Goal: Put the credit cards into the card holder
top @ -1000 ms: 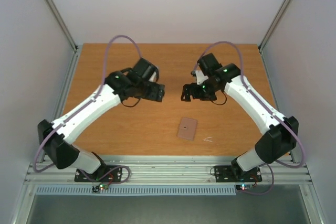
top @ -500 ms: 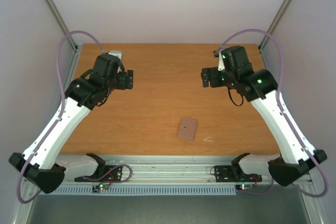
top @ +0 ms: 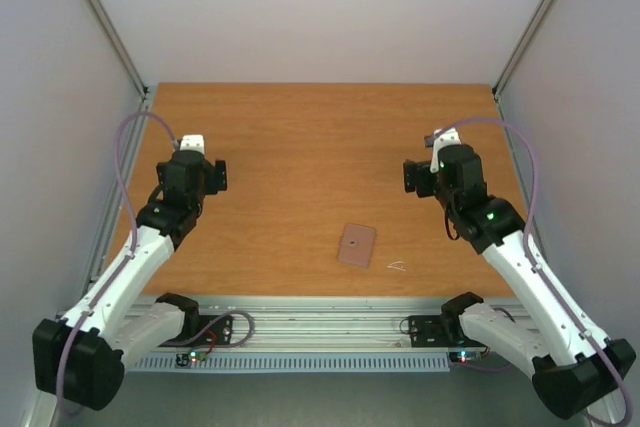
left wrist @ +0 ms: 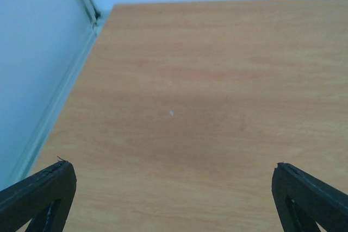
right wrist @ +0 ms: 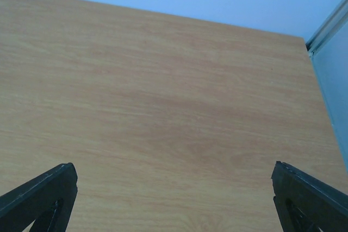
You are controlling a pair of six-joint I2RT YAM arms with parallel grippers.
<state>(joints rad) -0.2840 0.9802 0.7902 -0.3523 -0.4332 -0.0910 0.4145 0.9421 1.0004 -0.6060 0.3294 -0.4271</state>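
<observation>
The card holder (top: 356,245), a flat tan-brown sleeve with a small mark at its centre, lies alone on the wooden table (top: 320,127), near the front and slightly right of the middle. No credit cards show in any view. My left gripper (top: 215,175) hangs open over the table's left side, far from the holder. My right gripper (top: 412,177) hangs open on the right, up and to the right of the holder. In the left wrist view the left gripper (left wrist: 174,199) has only bare wood between its spread fingertips. The right gripper (right wrist: 174,199) shows the same in its own view.
A tiny white scrap (top: 397,266) lies just right of the holder near the front edge. A small pale speck (left wrist: 171,113) marks the wood ahead of the left gripper. White walls and metal rails (top: 128,162) bound the table on the left, right and back.
Both arms have swung apart from the table's middle to its sides. The holder has not moved.
</observation>
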